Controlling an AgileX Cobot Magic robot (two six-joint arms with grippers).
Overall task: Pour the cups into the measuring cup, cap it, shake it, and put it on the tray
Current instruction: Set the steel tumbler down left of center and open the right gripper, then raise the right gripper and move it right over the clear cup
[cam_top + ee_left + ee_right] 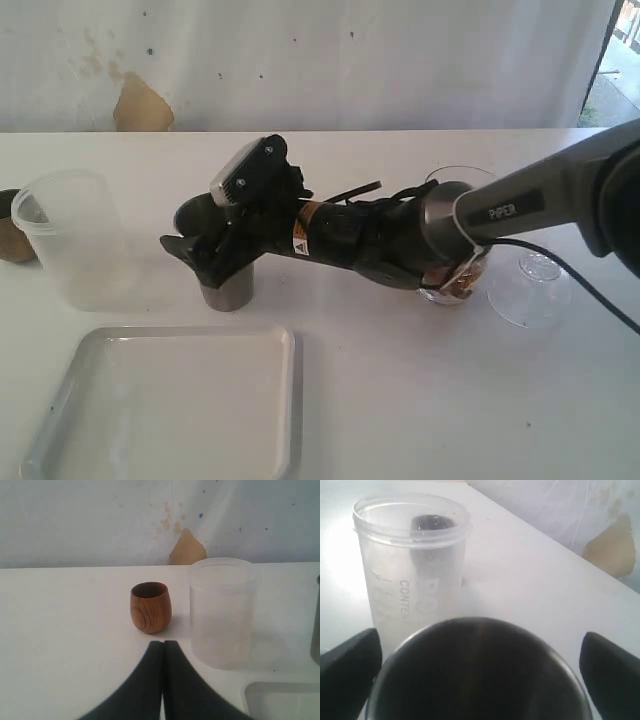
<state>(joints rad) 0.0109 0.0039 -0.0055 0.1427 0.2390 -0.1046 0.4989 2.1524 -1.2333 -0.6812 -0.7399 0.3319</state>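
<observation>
Stretched toward 9 o'clock in the exterior view, the right tool point(481, 672) is spread wide around the upright tapered brushed-steel tumbler point(228, 292), its nearest cup

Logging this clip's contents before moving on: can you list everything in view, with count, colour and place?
tray: 1, white, front left
frosted cup: 1, translucent, left, beyond tray
wooden cup: 1, brown, far left, beside frosted cup
steel tumbler: 1, grey, centre
measuring cup: 1, clear, right, mostly hidden by right arm
dome cap: 1, clear, far right
left hand: 1, black, shut, facing wooden cup
right hand: 1, black, open, straddling steel tumbler
</observation>
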